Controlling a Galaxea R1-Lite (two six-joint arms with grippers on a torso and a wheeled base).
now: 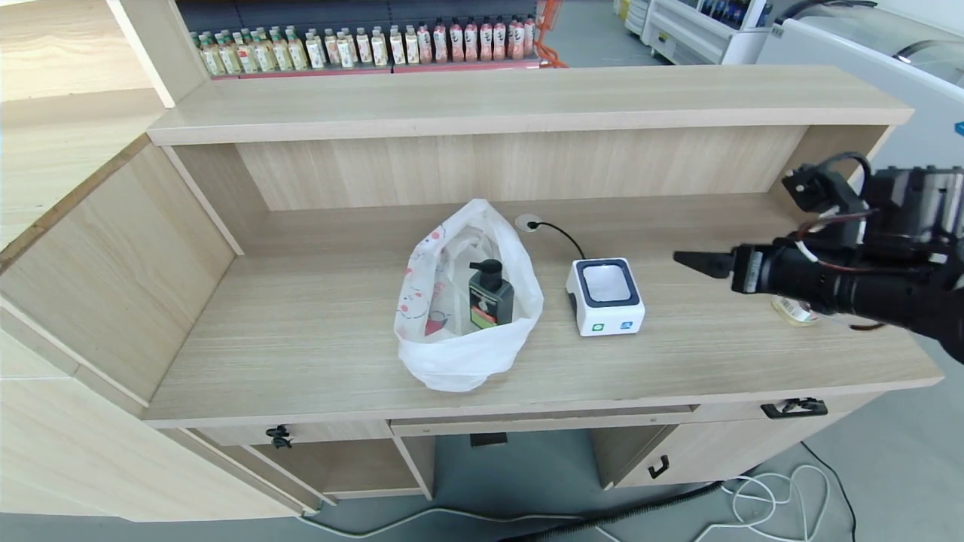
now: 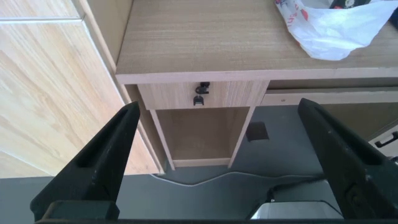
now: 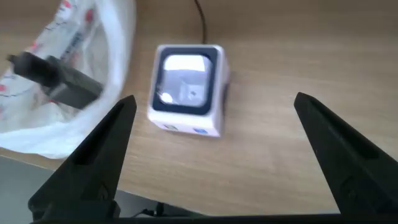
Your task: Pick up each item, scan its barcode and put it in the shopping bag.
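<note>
One bag (image 1: 452, 354) stands open at the centre of the head view, on the bench (image 1: 316, 331). In it is one dark pump bottle (image 1: 490, 297), upright and leaning on the bag's right wall. Its pump head reaches about to the bag's mouth.

Just right of the bag, apart from it, sits one white scanner (image 1: 606, 297) with its window facing up. One black cable (image 1: 565, 235) runs from behind it to a round hole in the bench, at the upper centre.

At the right edge of the frame a small pale item (image 1: 794, 311) lies on the bench. The right arm hides most of it, so I cannot tell what it is.

The right gripper (image 3: 214, 102) hangs above the bench, right of the scanner. Its fingers (image 3: 93, 162) are spread wide and hold nothing.

The left gripper (image 2: 219, 106) is below the bench edge, facing one drawer (image 2: 224, 93) with a key in its lock. Its fingers (image 2: 99, 162) are also wide apart and empty.

A row of drinks (image 1: 361, 47) lines a shelf at the top of the head view, too small to count.
</note>
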